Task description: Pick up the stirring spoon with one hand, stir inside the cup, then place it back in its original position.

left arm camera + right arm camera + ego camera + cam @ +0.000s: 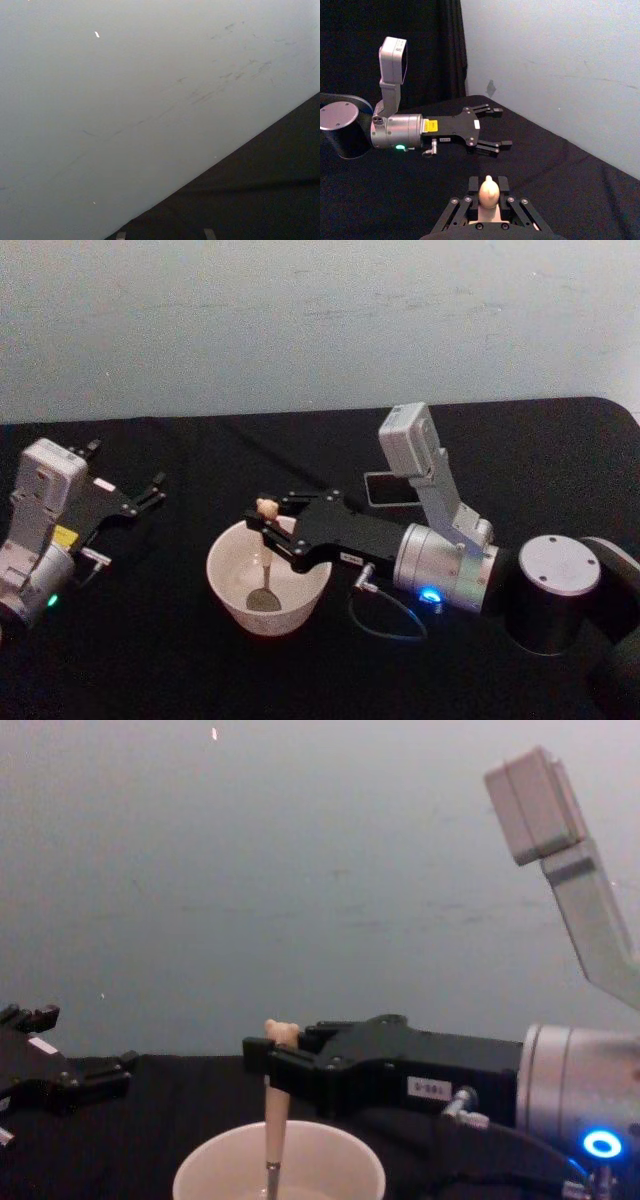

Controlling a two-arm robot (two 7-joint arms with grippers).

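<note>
Nearest, by the table's front edge and about midway along it: cup, cream-white, upright on the black cloth. Stirring spoon stands inside it. Metal bowl down on the cup's floor, handle rising close to upright, bear head clear above the rim. From the chest view, the handle runs from inside the cup straight up into the fingers.

Right gripper reaches in level from the table's right side, over the cup. Fingers pinched onto the handle just under the bear head, one on each side. Spoon held.

Left gripper lies near the table's left edge, well apart from the cup, pointing toward the back. Fingers spread wide, nothing between them.

Farther back, past the right arm: holder, dark, square-cornered, partly hidden by the right arm's wrist camera. Probably standing on the cloth, though its base is hard to make out. Well apart from the cup.

Beyond the table's back edge, pale wall.
</note>
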